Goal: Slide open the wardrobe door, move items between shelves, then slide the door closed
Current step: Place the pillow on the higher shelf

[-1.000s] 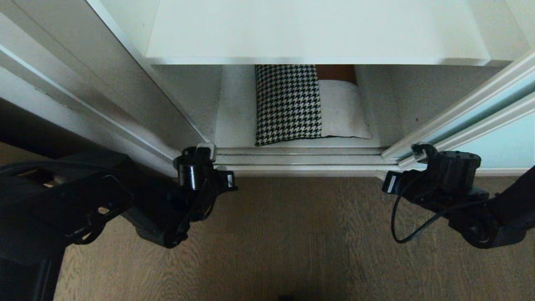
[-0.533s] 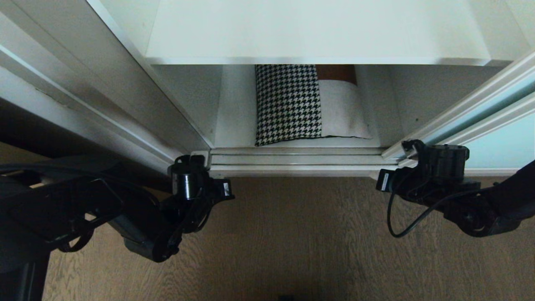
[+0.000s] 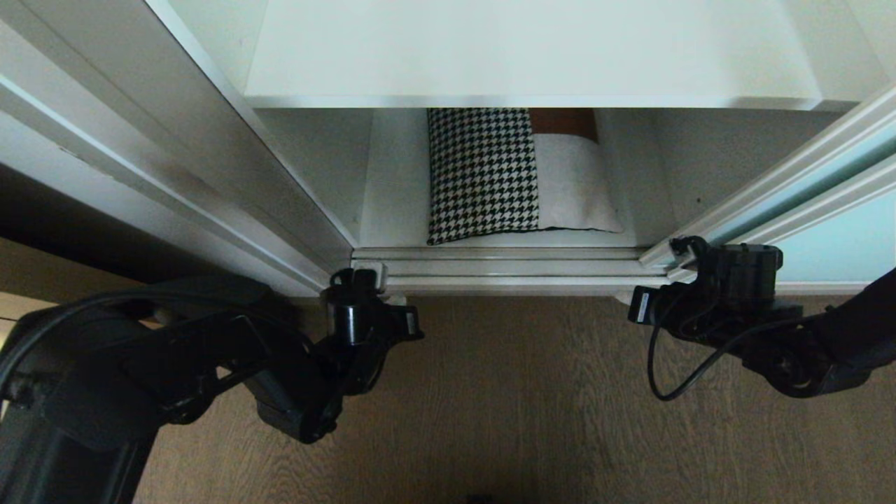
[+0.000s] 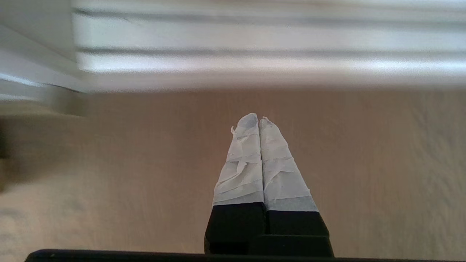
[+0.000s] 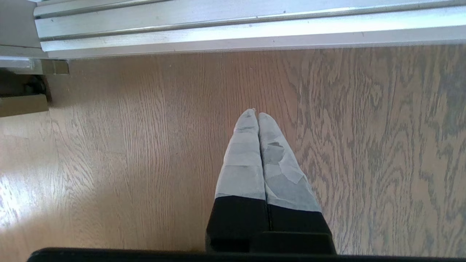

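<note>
1. Cushion (image 3: pixel 514 175) is seen lying on the lower shelf (image 3: pixel 392 203), at 12 o'clock, under the upper shelf (image 3: pixel 532 52).
2. Sliding wardrobe door (image 3: pixel 840 231) is found at 3 o'clock, wardrobe open.
3. Left gripper (image 4: pixel 259 122) is held over the floor (image 3: pixel 525 392) at 8 o'clock, fingers pressed together, empty.
4. Right gripper (image 5: pixel 255 113) is held at 4 o'clock, fingers likewise together, empty.

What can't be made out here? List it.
- Cushion: its back part, head view, hidden under the upper shelf.
- Sliding wardrobe door: most of it, cut by the head view's right edge.
- Door track: detail blurred, left wrist view.
</note>
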Motion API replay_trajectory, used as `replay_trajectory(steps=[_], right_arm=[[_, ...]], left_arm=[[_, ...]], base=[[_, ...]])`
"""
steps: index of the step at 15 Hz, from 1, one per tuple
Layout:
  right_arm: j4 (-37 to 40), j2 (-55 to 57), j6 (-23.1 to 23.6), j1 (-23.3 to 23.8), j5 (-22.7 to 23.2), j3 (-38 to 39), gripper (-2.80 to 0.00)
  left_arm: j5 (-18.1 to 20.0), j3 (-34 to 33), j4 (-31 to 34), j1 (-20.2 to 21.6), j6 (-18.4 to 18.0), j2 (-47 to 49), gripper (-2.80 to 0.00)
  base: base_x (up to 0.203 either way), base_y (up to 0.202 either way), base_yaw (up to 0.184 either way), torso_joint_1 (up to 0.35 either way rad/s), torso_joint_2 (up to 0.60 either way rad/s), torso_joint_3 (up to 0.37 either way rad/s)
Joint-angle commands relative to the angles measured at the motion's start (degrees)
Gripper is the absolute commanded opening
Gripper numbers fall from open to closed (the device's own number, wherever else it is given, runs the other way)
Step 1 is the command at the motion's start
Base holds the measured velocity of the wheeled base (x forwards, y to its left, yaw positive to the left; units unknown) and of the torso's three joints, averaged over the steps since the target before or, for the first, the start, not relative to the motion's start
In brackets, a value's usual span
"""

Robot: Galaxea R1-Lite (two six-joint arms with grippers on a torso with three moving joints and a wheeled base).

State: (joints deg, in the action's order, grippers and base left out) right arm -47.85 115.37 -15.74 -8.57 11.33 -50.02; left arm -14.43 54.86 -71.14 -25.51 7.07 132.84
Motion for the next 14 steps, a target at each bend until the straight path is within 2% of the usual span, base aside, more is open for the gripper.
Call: replay_trajectory(steps=[1,3,7,12,14], right_arm=[[-0.38,0.14,-0.15,-0.04,0.23,0.38,-2.8],[-0.49,0.29,-0.17,0.04,0.97,0.18,-2.8],[-0.55,0.63,-0.26,0.04,0.97,-0.08,-2.8],[-0.57,1.52,-0.51,0.31,1.06,-1.47,-2.8],[-0.58,1.96,-0.52,0.48,1.41,-1.75,-2.8]], left_arm=[[-0.17,0.37,0.17,-1.0,0.22,1.96,-2.8],[-0.13,1.97,3.31,-1.85,1.31,4.26,-2.8],[-3.62,12.97,3.02,-1.67,1.77,11.45,-2.8],[-3.87,28.45,5.68,-0.65,-1.69,15.23,-2.8],[-3.91,32.13,5.95,-0.26,-2.32,17.28,-2.8]], base=[[0.0,0.0,0.0,0.0,0.0,0.0],[0.0,0.0,0.0,0.0,0.0,0.0],[0.0,0.0,0.0,0.0,0.0,0.0],[0.0,0.0,0.0,0.0,0.0,0.0],[0.0,0.0,0.0,0.0,0.0,0.0]])
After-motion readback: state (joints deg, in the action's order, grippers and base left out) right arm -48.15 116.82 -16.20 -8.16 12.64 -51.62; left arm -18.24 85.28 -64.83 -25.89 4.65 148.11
